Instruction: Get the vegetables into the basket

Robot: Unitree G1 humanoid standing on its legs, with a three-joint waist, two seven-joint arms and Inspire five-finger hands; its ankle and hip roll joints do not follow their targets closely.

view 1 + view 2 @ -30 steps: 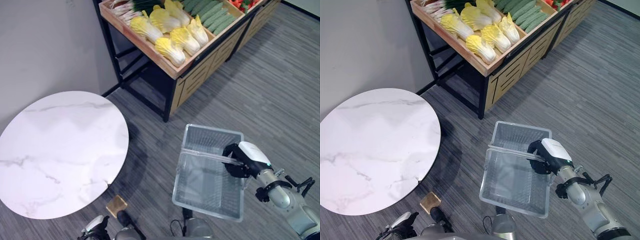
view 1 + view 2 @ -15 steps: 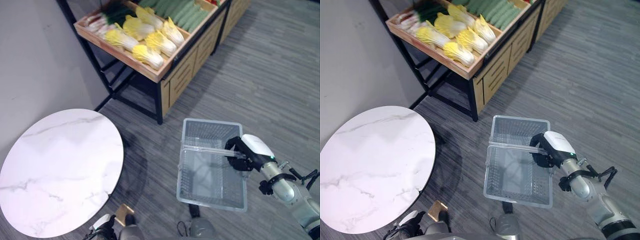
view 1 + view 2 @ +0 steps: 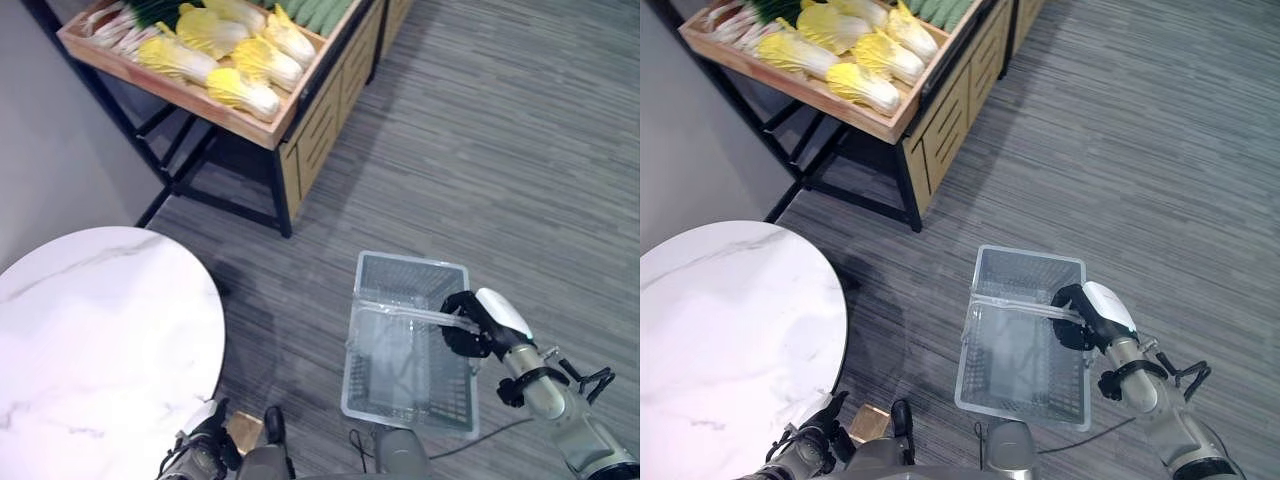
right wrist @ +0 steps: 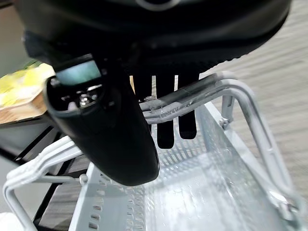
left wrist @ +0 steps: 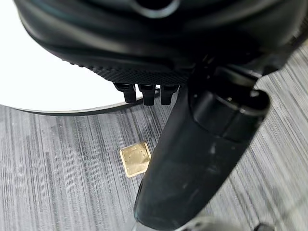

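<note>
Near right of the scene, the grey mesh basket [image 3: 405, 370] hung from the right hand [image 3: 474, 325], whose dark fingers [image 4: 168, 115] were curled round the clear handle [image 3: 405, 313]. The handle spanned the basket's width and the hand gripped it at its right end. Basket interior was empty: bare perforated floor and walls were visible in both eye views and in the right wrist view. It sat above the striped grey floor [image 3: 520, 170].

Far left, a wooden crate [image 3: 180, 85] on a dark metal stand [image 3: 180, 170] held the vegetables. Yellow-and-white cabbages [image 3: 225, 65] lay side by side across its middle. Pale-stemmed greens [image 3: 115, 22] lay at its left end, and green vegetables [image 3: 325, 12] showed at its far right edge. All produce was well apart from the basket.

Near left, a round white marble table [image 3: 95, 350] stood with nothing on it. Left hand [image 3: 205, 450] showed at the near edge, just beside the table's rim; its fingers were spread open. A small tan square [image 5: 135, 159] lay on the floor near it.
</note>
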